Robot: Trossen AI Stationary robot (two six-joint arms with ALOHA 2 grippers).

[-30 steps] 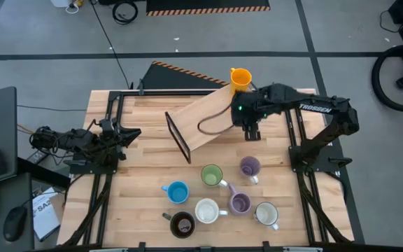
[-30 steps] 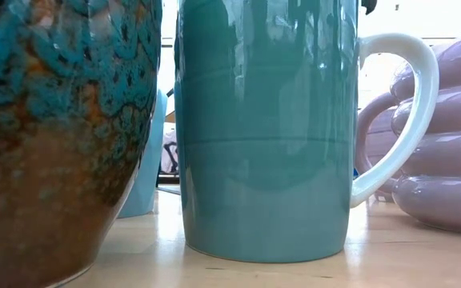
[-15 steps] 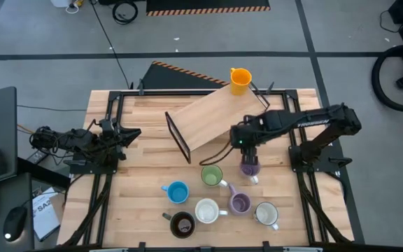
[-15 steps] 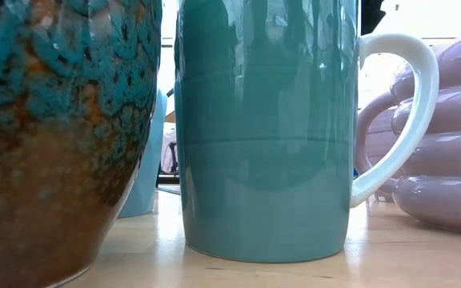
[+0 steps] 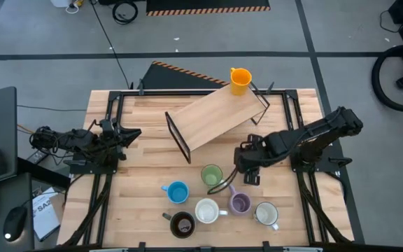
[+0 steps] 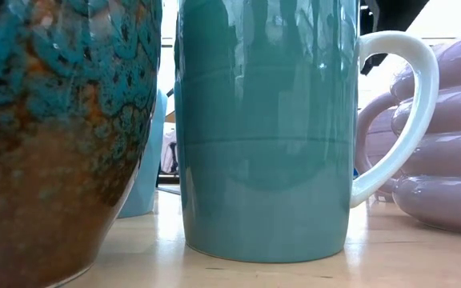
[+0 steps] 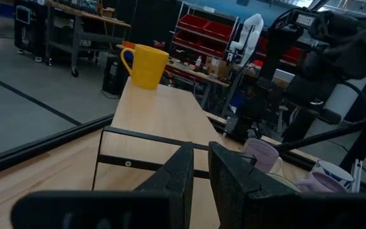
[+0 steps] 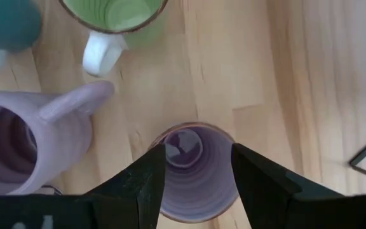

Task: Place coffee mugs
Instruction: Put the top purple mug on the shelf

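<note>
Purple glossy coffee mug [image 8: 192,166] upright on the wooden tabletop [image 5: 145,161], at 3 o'clock of the green mug [image 5: 211,175], right gripper [image 8: 196,175] open, fingers well above its rim, left gripper [image 7: 199,175] closed

— Can you see the small purple ceramic mug [image 8: 192,166] from above?

— No, the right gripper [image 5: 249,170] covers it there; both wrist views show it, its rim partly hidden by the fingers in the right one.

— And down at table height?

— A tall teal glazed mug [image 6: 266,128] and a mottled brown-and-teal mug [image 6: 58,128] fill the picture, both cut off on top, hiding nearly everything behind.
</note>
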